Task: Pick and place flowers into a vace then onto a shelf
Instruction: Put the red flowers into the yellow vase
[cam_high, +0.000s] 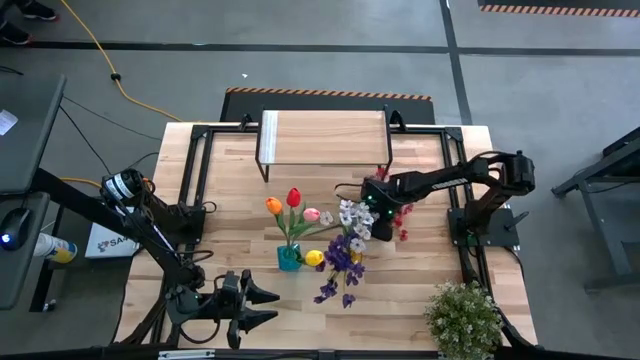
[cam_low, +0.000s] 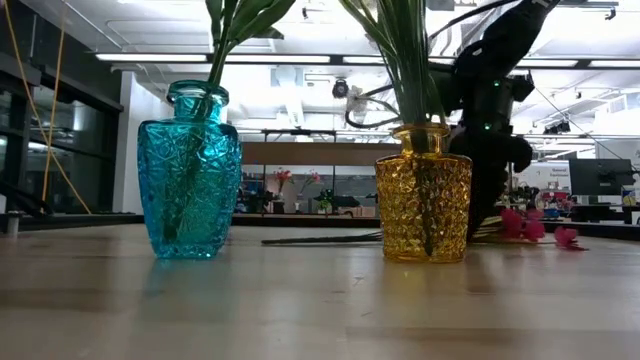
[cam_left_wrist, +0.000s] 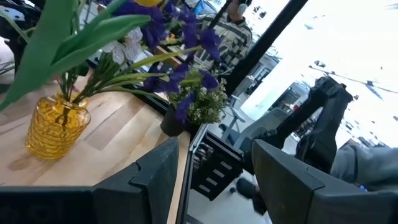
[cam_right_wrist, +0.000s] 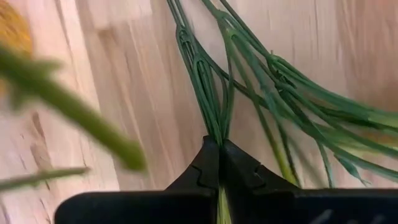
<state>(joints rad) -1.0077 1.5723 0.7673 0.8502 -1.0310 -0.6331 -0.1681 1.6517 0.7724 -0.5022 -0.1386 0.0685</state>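
Right gripper (cam_right_wrist: 219, 163) — ribbed green stems (cam_right_wrist: 208, 93)

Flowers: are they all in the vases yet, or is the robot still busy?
Still busy. Tulips stand in the teal vase and purple sprays in the yellow vase. The right gripper is shut on a green stem lying on the table. The left gripper waits open. The shelf holds nothing yet.

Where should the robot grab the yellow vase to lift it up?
Probably at the narrow neck of the yellow vase, just under its rim, with the pincer coming level from the side. The body below is wider and bumpy, and the flower stems sticking out of the mouth block the way from above.
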